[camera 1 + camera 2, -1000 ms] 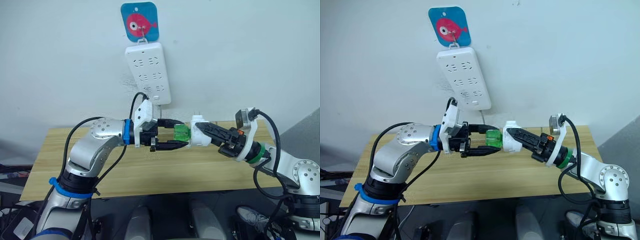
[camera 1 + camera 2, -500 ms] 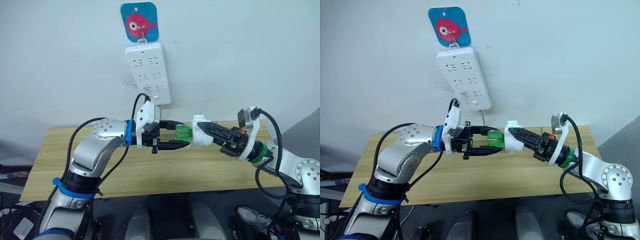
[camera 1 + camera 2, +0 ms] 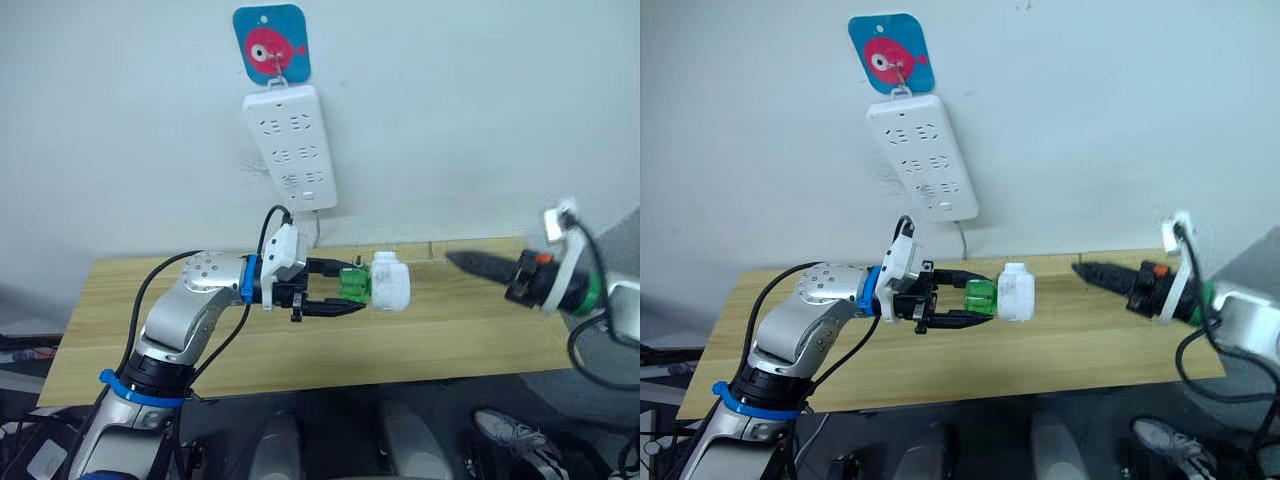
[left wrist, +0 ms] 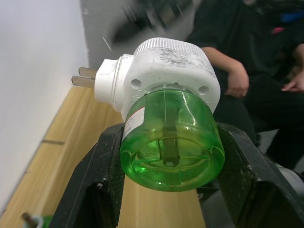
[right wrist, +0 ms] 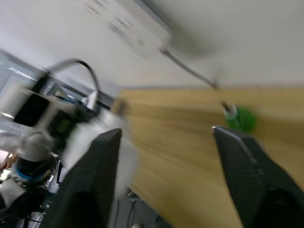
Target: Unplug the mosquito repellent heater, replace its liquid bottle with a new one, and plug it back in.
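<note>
Hanging on the white wall (image 3: 480, 110), a power strip (image 3: 291, 148) overlooks the wooden table (image 3: 440, 335).

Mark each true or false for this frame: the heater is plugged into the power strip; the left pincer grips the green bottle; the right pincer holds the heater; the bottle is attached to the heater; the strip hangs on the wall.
1. The heater is plugged into the power strip. False: it is held out over the table, prongs bare.
2. The left pincer grips the green bottle. True.
3. The right pincer holds the heater. False: it is open, apart from it.
4. The bottle is attached to the heater. True.
5. The strip hangs on the wall. True.
</note>
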Robot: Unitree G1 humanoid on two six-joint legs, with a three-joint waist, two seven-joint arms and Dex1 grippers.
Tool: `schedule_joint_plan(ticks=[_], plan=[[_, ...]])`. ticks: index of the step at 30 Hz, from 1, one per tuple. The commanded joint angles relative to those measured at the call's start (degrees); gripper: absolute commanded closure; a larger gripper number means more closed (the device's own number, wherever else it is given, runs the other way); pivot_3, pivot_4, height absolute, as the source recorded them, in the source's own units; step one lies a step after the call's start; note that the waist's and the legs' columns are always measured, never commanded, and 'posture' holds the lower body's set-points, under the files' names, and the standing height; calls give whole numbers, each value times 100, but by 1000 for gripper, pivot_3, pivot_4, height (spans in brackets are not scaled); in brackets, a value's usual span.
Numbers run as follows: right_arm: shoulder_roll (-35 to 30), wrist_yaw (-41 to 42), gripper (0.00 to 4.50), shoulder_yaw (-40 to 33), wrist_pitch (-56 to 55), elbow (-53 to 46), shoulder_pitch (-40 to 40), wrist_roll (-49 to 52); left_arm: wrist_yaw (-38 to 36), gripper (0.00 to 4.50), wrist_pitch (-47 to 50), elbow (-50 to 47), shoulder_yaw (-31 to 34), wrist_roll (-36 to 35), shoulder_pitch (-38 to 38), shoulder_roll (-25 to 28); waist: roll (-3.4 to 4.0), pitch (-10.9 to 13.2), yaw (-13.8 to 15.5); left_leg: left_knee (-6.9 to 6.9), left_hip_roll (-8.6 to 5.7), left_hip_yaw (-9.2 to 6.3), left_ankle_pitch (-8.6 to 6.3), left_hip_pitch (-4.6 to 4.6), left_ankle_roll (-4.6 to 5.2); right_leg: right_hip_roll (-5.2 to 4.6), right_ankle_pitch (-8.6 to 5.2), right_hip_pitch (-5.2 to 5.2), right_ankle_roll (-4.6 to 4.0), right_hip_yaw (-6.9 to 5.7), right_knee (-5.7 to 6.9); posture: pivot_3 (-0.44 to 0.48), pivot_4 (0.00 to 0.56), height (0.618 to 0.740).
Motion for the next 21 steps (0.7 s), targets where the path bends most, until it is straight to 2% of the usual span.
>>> schedule_joint_plan(ticks=[1, 5, 6, 11, 21], plan=[[71, 320, 2783, 363, 226, -63, -715, 212, -181, 2212, -203, -73, -39, -78, -117, -50, 0, 0, -23, 0, 1, -2, 0, -1, 0, 1, 0, 0, 0, -1, 0, -192, 211, 725], [470, 351, 4270, 970, 453, 252, -1451, 41, -264, 2212, -343, -10, -99, -26, -234, -128, -1, 1, -46, 0, 0, -1, 0, -7, 0, 0, 0, -1, -1, 0, -8, -188, 213, 725], [588, 369, 4494, 1084, 490, 347, -1588, -45, -271, 2212, -366, -8, -113, -18, -247, -147, -1, 1, -44, 0, 0, -1, 0, -9, 0, -1, 0, -1, -1, -1, -11, -186, 213, 725], [963, 687, 4500, 1428, 805, 799, -2037, -431, -293, 2212, -640, 4, -167, 97, -261, -215, 0, 1, -35, 0, -2, -4, -1, -12, 2, -4, 1, -1, -1, -4, -13, -167, 211, 725], [1192, 1113, 4500, 1646, 1390, 900, -2018, -846, -109, 2212, -808, -146, -95, 97, -214, -361, 1, 2, -25, 0, -2, -5, -2, -11, 3, -4, 1, -1, -1, -5, -13, -145, 205, 725]])
